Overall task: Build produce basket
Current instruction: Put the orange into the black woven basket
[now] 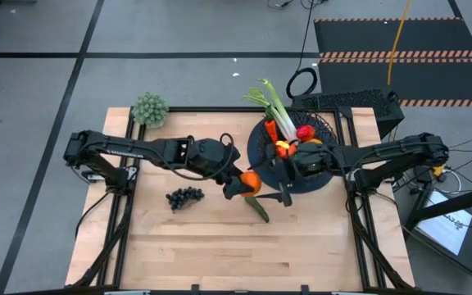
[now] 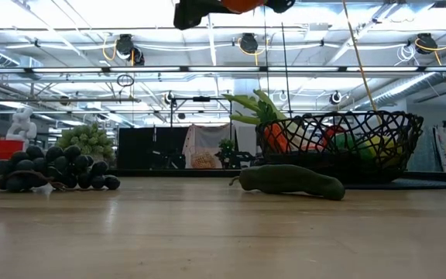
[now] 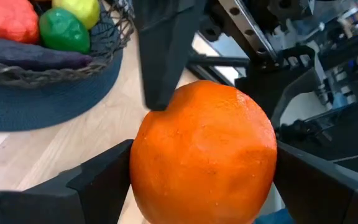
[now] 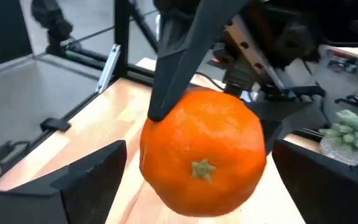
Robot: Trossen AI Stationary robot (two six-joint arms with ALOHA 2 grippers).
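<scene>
An orange (image 1: 250, 182) is held up over the table's middle, between both arms; in the low view it shows at the top edge (image 2: 242, 4). My left gripper (image 3: 204, 165) reaches in from the left and is shut on it. My right gripper (image 4: 197, 158) comes from the right, open, with a finger on either side of the same orange; I cannot tell whether they touch. The black wire basket (image 1: 322, 176) holds a leek (image 1: 275, 105), carrot, tomato, lime and lemon. A green pickle (image 1: 257, 207) and dark grapes (image 1: 184, 197) lie on the table. My left gripper pinches the orange between its two fingers (image 3: 104, 177), one on each side of its widest part (image 3: 143, 168). The fingers come roughly level from the table's left. The orange is lifted clear of the table, well above the pickle.
The pale bushy clump (image 1: 150, 109) sits at the table's far left corner. The basket rests on a dark round mat (image 3: 36, 99) on the far right. Bare wood (image 1: 220, 246) fills the table's near half. Black frame rails run along the table's edges.
</scene>
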